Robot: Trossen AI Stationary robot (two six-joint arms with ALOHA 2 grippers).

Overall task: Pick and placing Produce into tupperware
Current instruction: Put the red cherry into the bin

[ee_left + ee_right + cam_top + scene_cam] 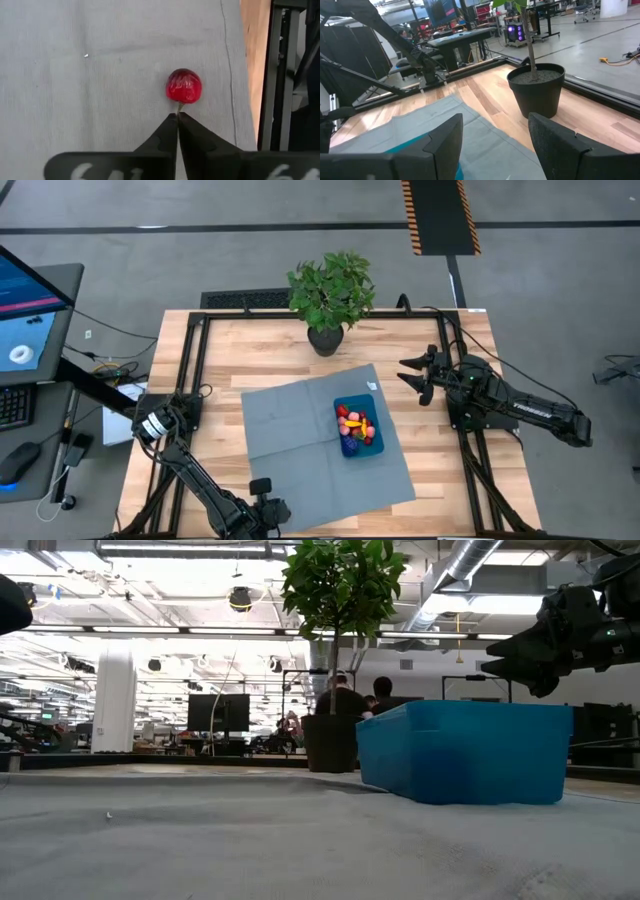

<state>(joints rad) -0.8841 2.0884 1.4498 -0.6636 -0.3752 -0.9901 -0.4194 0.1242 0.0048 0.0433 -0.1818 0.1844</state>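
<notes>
- At the near edge of the grey cloth mat (320, 442), the left gripper (177, 118) is being held low, its fingertips (170, 131) pressed together on the thin stem of a red cherry (183, 86).
- On the mat just past those fingertips, the cherry is being seen resting on the fabric; whether it is being lifted cannot be told.
- Farther in, on the mat's right half, the blue tupperware (358, 428) is being seen standing flat, with red, yellow, pink and purple-blue produce (356, 427) lying inside it.
- To the right of the mat, over bare wood of the table (270, 345), the right gripper (412, 377) is being kept in the air, its two fingers (446, 135) spread wide with nothing between them.
- Beyond the mat's far edge, a potted plant (331, 295) is being seen standing upright on the wood, apart from the cloth.
- Behind the table, people (345, 697) are being glimpsed past the pot in the low view.
</notes>
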